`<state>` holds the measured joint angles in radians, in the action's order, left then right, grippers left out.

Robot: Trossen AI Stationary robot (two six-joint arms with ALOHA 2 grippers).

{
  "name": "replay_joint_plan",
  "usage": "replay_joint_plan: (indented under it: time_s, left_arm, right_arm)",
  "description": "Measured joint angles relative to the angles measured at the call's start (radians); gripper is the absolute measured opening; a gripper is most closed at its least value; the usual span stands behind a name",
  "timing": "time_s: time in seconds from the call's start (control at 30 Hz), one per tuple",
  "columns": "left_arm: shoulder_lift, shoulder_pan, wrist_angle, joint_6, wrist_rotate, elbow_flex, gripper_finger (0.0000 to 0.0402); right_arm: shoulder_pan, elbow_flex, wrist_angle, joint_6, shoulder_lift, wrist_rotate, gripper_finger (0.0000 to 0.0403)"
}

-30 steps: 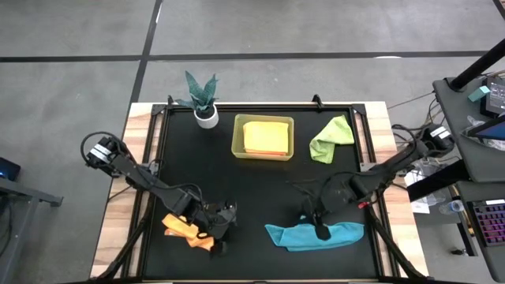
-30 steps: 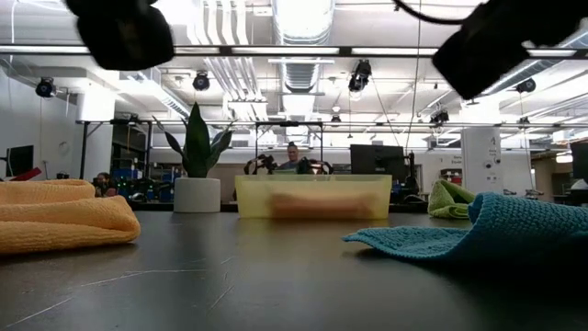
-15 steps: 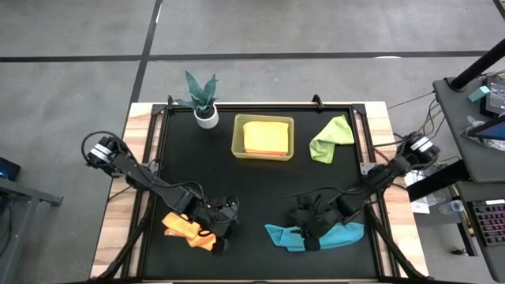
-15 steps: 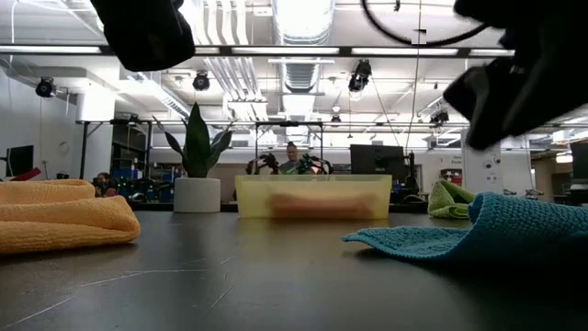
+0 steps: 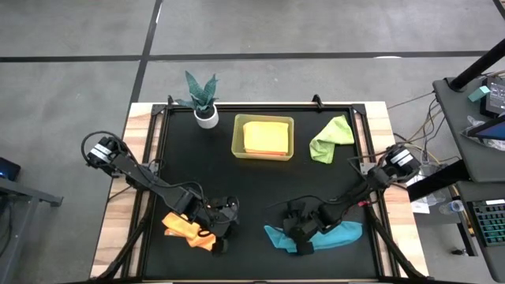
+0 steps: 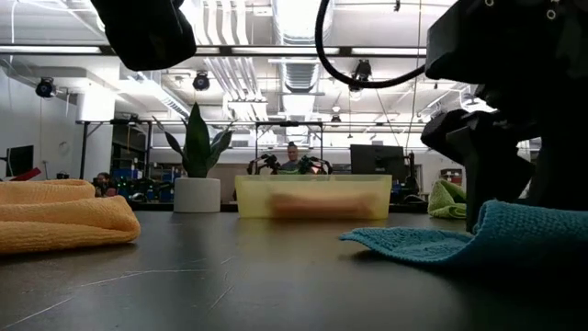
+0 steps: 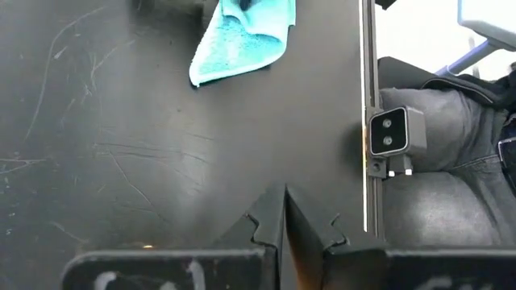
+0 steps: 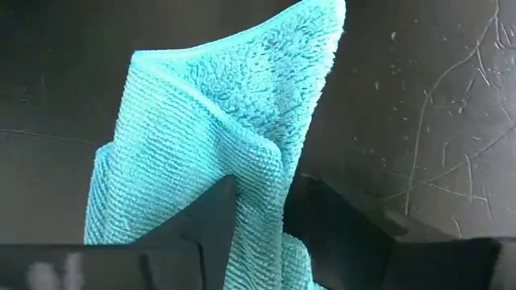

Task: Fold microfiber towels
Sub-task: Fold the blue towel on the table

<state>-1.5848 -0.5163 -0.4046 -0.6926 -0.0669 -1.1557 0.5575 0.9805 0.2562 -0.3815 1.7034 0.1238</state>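
Teal towel [image 5: 316, 237] is lying crumpled on the black table [image 5: 260, 185] toward 5 o'clock, and the right gripper [image 5: 304, 237] is bearing down on its 9 o'clock end. In the right wrist view a raised fold of the teal towel [image 8: 218, 161] is standing between the two dark fingers [image 8: 211, 217], which are sitting partly apart around it; whether they are actually pinching the cloth I cannot tell. From the low view the teal cloth [image 6: 459, 241] is spreading flat toward the middle and rising under the dark gripper body.

Left gripper [image 5: 223, 217] is waiting toward 7 o'clock, just beside the folded orange towel [image 5: 185, 229]; its fingers [image 7: 266, 229] are pressed fully together, holding nothing.

Lime green towel [image 5: 331, 140] is lying bunched toward 1 o'clock. At 12 o'clock the translucent yellow bin [image 5: 263, 138] is holding an orange-yellow towel [image 5: 265, 136] folded flat, with pink showing at its edge. A potted plant [image 5: 203, 99] is standing toward 11 o'clock.
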Motion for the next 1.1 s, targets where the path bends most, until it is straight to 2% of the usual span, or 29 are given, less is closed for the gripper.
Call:
replay_joint_plan:
  time_s: [0.1,0.27,0.3,0.47,0.63,0.83,0.97,1.1]
  left_arm:
    - [0.000,0.000,0.000,0.000,-0.004,0.000,0.0000]
    - [0.000,0.000,0.000,0.001,-0.040,0.000,0.0000]
    - [0.000,0.000,0.000,0.002,-0.049,0.000,0.0000]
    - [0.000,0.000,0.005,0.049,-0.153,0.000,0.0000]
    - [0.000,0.000,0.064,0.173,-0.238,0.000,0.0000]
    - [0.000,0.005,0.154,0.302,-0.275,0.000,0.0006]
    - [0.000,0.021,0.185,0.334,-0.312,0.000,0.0042]
    - [0.000,0.037,0.213,0.351,-0.384,0.000,0.0100]
  right_arm:
    - [0.000,0.000,-0.001,0.000,0.001,-0.001,0.0125]
    - [0.000,-0.001,-0.001,0.006,0.001,0.000,0.0026]
    - [0.000,-0.001,0.000,0.013,-0.003,0.001,0.0019]
    - [0.000,0.014,0.034,0.056,-0.051,0.039,0.0011]
    - [0.001,0.029,0.108,0.124,-0.142,0.175,0.0009]
    - [0.000,0.029,0.107,0.245,-0.293,0.316,0.0009]
    - [0.000,0.029,0.102,0.302,-0.381,0.351,0.0009]
    - [0.001,0.029,0.097,0.323,-0.423,0.396,0.0009]
